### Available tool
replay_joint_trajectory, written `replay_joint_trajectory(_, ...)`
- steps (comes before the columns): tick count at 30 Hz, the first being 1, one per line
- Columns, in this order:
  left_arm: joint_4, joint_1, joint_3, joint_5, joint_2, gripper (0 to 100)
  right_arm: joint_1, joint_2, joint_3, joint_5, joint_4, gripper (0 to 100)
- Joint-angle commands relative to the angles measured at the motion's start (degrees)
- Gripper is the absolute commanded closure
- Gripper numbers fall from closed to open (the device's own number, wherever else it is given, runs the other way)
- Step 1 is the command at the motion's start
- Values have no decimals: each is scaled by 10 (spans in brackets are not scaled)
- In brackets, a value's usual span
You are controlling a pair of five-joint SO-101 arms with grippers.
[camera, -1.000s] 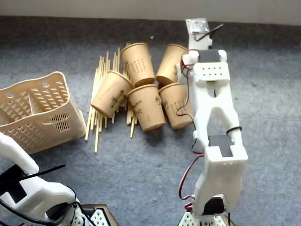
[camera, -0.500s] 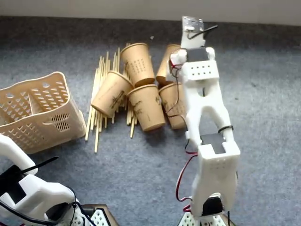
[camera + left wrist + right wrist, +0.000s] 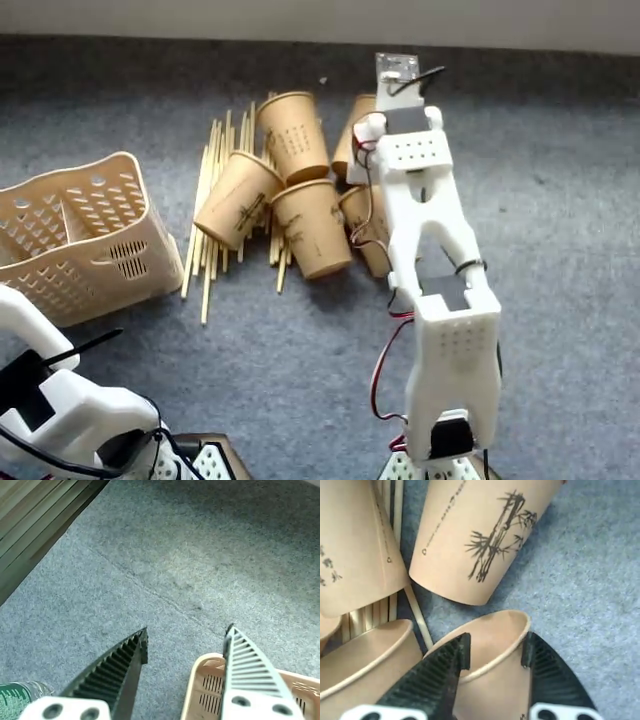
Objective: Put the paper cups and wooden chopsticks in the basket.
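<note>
– Cups (image 3: 292, 135), where do they lie?
– Five of them lie on their sides on the carpet (image 3: 560, 200), crowded together. The chopsticks (image 3: 212, 200) are partly under them and partly beside them. The basket (image 3: 90, 240) stands near the chopsticks, upright.
– And the grippers?
– The right gripper (image 3: 495, 640) has its fingers apart about the rim end of one cup (image 3: 490, 690). Whether they already touch it, I cannot tell. The left gripper (image 3: 185, 635) hangs part open above the carpet, at the basket's edge.
– How will such a cup handle?
– I think it is very light and thin. The wall is soft and will dent, but the rolled rim is the stiffest part, so hold there with gentle force. The neighbours touch it and may roll when it is lifted.
</note>
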Motion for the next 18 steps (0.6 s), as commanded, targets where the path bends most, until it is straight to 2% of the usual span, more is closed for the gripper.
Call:
replay_joint_trajectory(1,-10,-8,-1,6,-4,735,4,-8,-29,-6,64,826)
replay_joint_trajectory(3,-10,-8,-1,7,-4,735,4,-11,-55,-6,115,853)
replay_joint_trajectory(6,-10,-8,-1,7,-4,735,4,-10,-94,-6,172,988)
replay_joint_trajectory(10,-10,-7,-1,8,-4,735,5,-13,-130,22,210,995)
replay_joint_trajectory(18,-10,-8,-1,5,-4,736,55,-15,-229,11,215,994)
